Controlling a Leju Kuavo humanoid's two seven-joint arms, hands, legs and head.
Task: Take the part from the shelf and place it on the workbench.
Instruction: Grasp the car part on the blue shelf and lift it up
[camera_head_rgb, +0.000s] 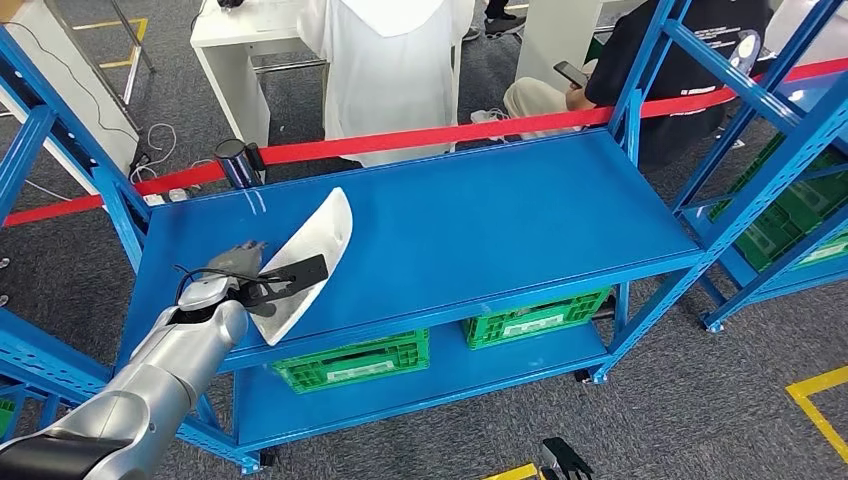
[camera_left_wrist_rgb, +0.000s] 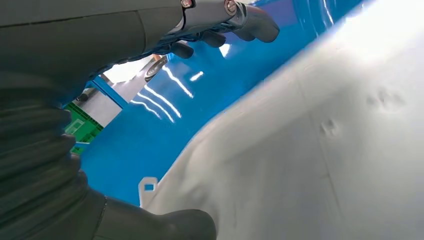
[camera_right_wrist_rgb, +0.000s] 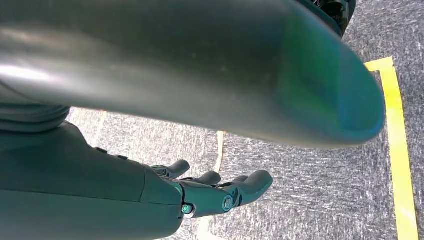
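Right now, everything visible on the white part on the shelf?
The white part is a long, curved shell tapering to a point, smooth and plastic-looking. It lies tilted on the blue shelf, its near end past the front edge. The left hand is against that end; the left wrist view shows small dimples and fingers over its edge. Whether the grip is closed is unclear.
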